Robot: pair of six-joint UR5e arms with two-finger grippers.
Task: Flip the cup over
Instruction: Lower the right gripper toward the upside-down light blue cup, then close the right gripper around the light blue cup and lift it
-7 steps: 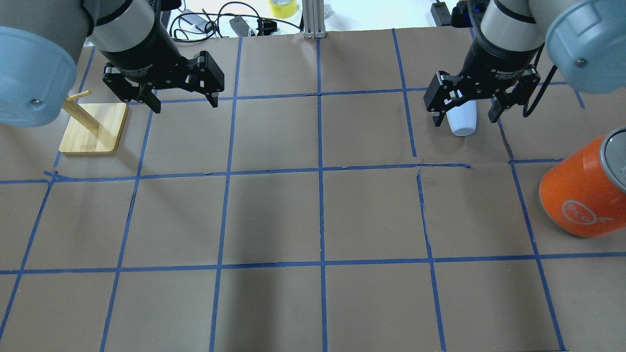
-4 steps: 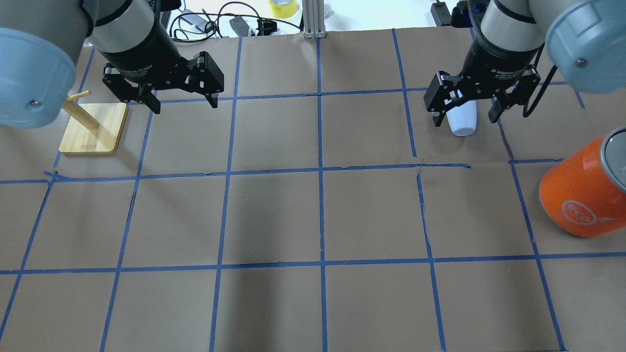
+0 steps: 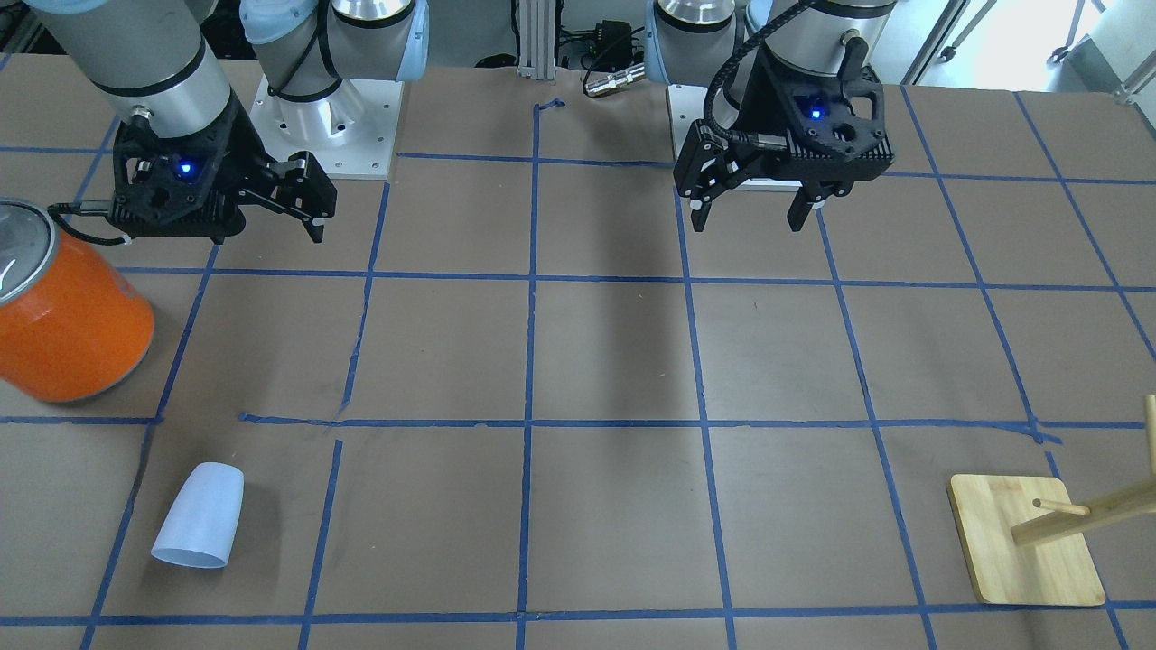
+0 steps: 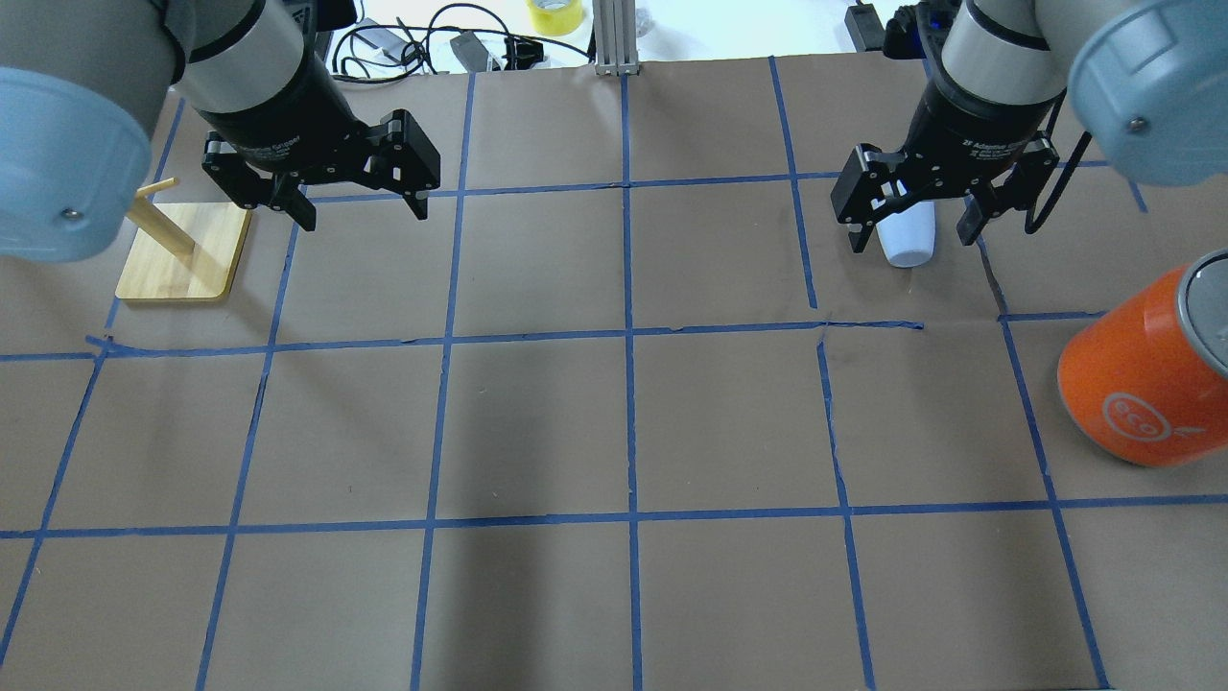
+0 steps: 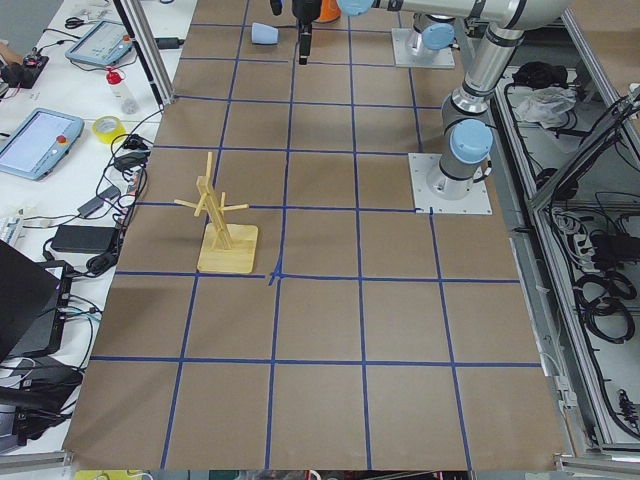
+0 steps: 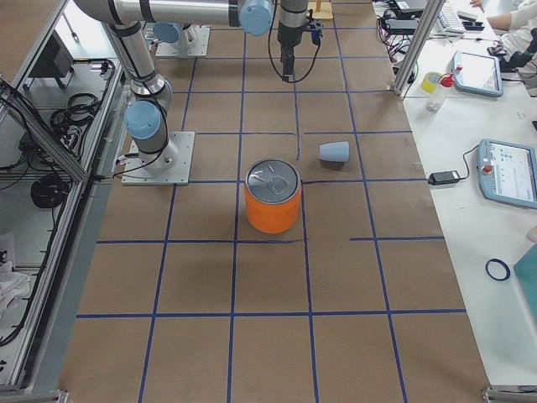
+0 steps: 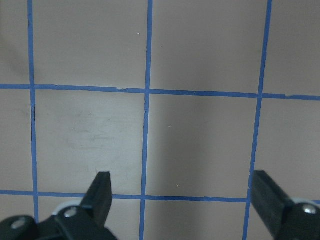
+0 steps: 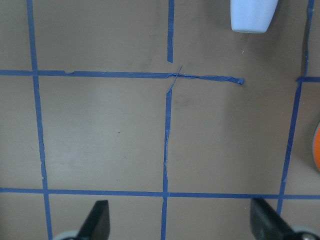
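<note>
The cup [image 3: 200,515] is a small pale blue-white tumbler lying on its side on the brown paper. Its wide end points away from the robot. In the overhead view the cup [image 4: 909,242] shows partly behind my right gripper [image 4: 911,238]. That gripper is open and empty, held high above the table on the robot's side of the cup. The cup also shows at the top edge of the right wrist view [image 8: 252,15]. My left gripper [image 4: 365,213] is open and empty, high over the far left part of the table.
A large orange can [image 4: 1142,384] with a silver top stands at the right edge, near the cup. A wooden peg stand [image 4: 182,251] sits at the far left beside the left gripper. Blue tape lines grid the table.
Both arms have shifted only slightly. Both grippers stay open. The cup has not moved.
</note>
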